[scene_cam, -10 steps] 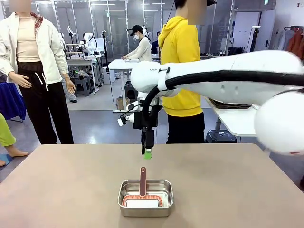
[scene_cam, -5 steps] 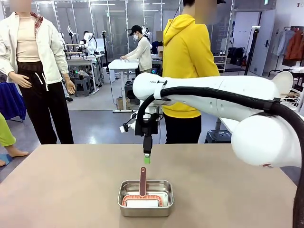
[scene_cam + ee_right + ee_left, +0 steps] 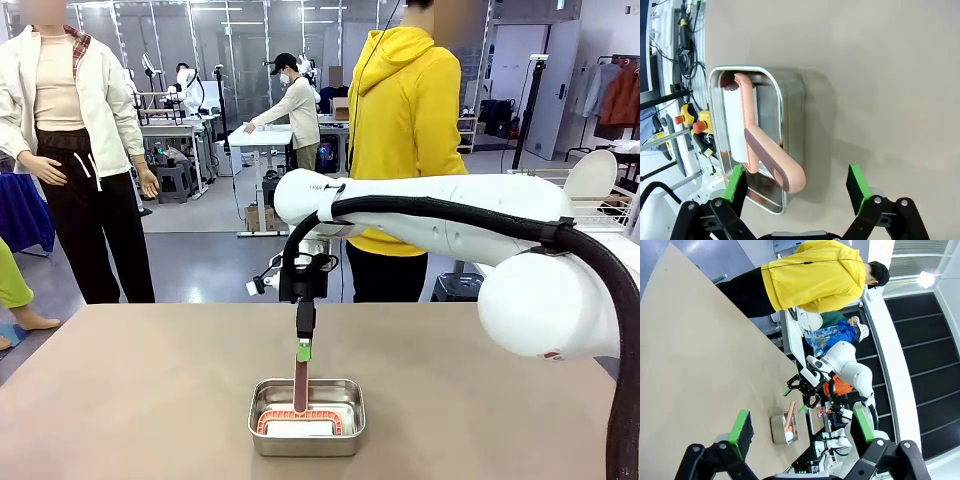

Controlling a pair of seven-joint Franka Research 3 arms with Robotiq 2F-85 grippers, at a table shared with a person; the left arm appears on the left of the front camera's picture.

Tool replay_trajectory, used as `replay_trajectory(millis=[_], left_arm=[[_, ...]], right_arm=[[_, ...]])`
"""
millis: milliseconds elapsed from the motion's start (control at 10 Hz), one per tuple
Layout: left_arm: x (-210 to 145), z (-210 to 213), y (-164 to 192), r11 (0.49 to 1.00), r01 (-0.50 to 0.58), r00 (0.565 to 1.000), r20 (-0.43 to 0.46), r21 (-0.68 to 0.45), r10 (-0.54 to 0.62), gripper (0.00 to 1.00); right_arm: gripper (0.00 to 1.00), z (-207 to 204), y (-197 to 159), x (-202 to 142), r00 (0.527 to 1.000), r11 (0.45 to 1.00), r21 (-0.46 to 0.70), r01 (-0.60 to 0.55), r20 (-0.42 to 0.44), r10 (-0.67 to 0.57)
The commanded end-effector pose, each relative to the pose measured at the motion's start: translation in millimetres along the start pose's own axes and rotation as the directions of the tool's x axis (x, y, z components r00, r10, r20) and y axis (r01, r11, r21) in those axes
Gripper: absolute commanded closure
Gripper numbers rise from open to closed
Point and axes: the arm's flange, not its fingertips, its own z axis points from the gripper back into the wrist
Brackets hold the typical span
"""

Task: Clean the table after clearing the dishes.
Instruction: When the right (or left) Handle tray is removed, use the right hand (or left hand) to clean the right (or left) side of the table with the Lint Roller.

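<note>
Where the counter [image 3: 140, 400] spans the front view, its taupe top carries one steel pan [image 3: 306, 432] at the middle, near the robot's edge. A brush [image 3: 300, 390] lies in the pan, and its pink-brown handle slants up out of it. The right arm [image 3: 440, 210] reaches in from the right. The right jaws point down and stand apart, green pads [image 3: 735, 182] on either side of the handle tip, not clamped. The left jaws stand apart with nothing between them. A person in a yellow hoodie [image 3: 400, 120] stands beyond the far edge.
</note>
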Motion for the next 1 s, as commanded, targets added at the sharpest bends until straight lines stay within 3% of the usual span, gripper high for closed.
replay_trajectory(millis=[0,200,300,400,500,800,900], left_arm=[[2.3,3.2,-5.3,1.000,-0.013,1.000,-0.005,-0.010,0.013,0.00],[2.3,3.2,-5.3,1.000,-0.013,1.000,-0.005,-0.010,0.013,0.00],[2.3,3.2,-5.3,1.000,-0.013,1.000,-0.005,-0.010,0.013,0.00],[2.3,3.2,-5.3,1.000,-0.013,1.000,-0.005,-0.010,0.013,0.00],[2.3,3.2,-5.3,1.000,-0.013,1.000,-0.005,-0.010,0.013,0.00],[2.3,3.2,-5.3,1.000,-0.013,1.000,-0.005,-0.010,0.013,0.00],[2.3,3.2,-5.3,1.000,-0.013,1.000,-0.005,-0.010,0.013,0.00]], right_arm=[[0.00,-7.1,5.3,7.2,0.999,0.998,0.048,0.043,-0.023,-0.042],[0.00,-9.2,9.8,7.9,0.998,0.996,0.073,0.050,-0.030,-0.047],[0.42,-9.6,13.3,8.0,0.998,0.995,0.080,0.051,-0.044,-0.047],[0.58,-9.0,15.2,8.0,0.997,0.994,0.088,0.065,-0.035,-0.062],[0.99,-8.7,17.5,9.0,0.997,0.994,0.079,0.077,-0.026,-0.075],[1.00,-10.3,19.2,12.1,0.996,0.991,0.102,0.091,-0.019,-0.089],[0.94,-11.3,19.8,11.8,0.996,0.989,0.118,0.085,-0.021,-0.083]])
